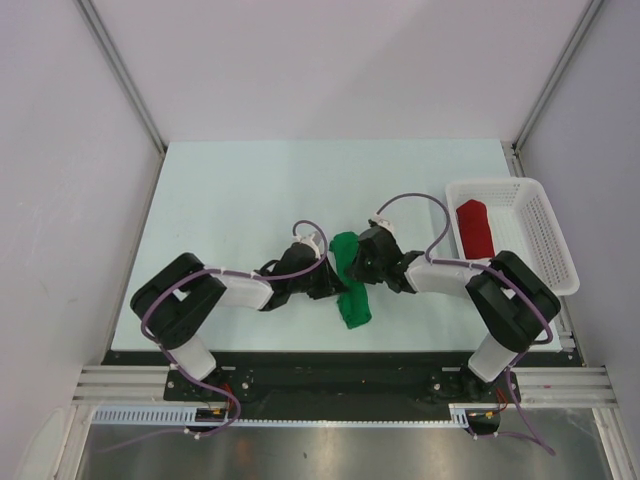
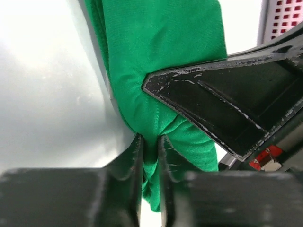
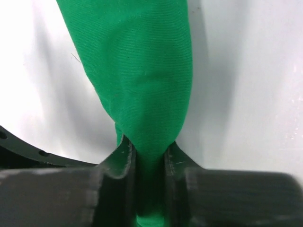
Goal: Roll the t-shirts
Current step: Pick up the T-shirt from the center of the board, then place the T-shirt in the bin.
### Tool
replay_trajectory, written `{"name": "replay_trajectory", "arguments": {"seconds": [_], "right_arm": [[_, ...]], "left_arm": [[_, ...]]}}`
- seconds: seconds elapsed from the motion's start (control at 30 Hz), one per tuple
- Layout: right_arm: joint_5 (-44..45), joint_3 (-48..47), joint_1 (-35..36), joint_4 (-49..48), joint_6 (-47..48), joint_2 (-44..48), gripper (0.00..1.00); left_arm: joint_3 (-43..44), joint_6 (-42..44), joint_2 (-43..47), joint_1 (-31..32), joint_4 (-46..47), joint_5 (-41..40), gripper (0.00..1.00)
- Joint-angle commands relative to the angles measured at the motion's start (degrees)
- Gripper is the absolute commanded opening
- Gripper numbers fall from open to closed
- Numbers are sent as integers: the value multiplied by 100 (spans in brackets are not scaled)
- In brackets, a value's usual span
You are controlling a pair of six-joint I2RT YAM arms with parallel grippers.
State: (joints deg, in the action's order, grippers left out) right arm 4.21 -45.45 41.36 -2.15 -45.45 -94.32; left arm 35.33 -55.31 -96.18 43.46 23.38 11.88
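The green t-shirt (image 1: 354, 305) is bunched into a long narrow bundle near the table's front middle, between my two grippers. From the left, my left gripper (image 1: 335, 282) is shut on it, a fold of green cloth (image 2: 161, 47) pinched between its jaws (image 2: 151, 138). My right gripper (image 1: 360, 268) comes from the right and is shut on the same t-shirt (image 3: 137, 71), which fills the gap at its fingertips (image 3: 149, 144). One black finger of the right gripper (image 2: 227, 109) crosses the left wrist view, pressed against the cloth. The red t-shirt (image 1: 475, 228) lies rolled in the basket.
A white mesh basket (image 1: 548, 235) stands at the table's right edge, and its corner (image 2: 284, 14) shows in the left wrist view. The pale table surface (image 1: 260, 190) stretches behind and to the left. Grey walls enclose the back and sides.
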Motion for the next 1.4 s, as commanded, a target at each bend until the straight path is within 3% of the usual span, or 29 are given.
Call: {"name": "replay_trajectory", "arguments": {"seconds": [0.0,0.03,0.13,0.53,0.73,1.07,1.2,1.37], "right_arm": [[817,-245,275,839,432,-473,0],[1010,-245,293,857,501,-464,0],[1187,-280,328,988,695,-403,0],[1453,-561,487,1261,1978,-149,0],[968,-570,3,1270,2575,405,0],[529,-1482,-813,2683,3472,1732,0],[310,-2001,-1358,3246,3771,2110,0],[-25,-2643,-2587,3713,4105,2120,0]], "left_arm": [[-220,468,142,-40,-1246,-590,29],[-237,503,387,-40,-1317,-599,37],[-334,644,889,-40,-1642,-625,45],[-150,1434,3500,-40,-3383,-354,46],[132,2155,4474,-40,-4367,-36,45],[202,2771,5539,-48,-5027,253,44],[106,2806,5689,-48,-4992,464,43],[88,2824,5909,-48,-4957,578,43]]}}
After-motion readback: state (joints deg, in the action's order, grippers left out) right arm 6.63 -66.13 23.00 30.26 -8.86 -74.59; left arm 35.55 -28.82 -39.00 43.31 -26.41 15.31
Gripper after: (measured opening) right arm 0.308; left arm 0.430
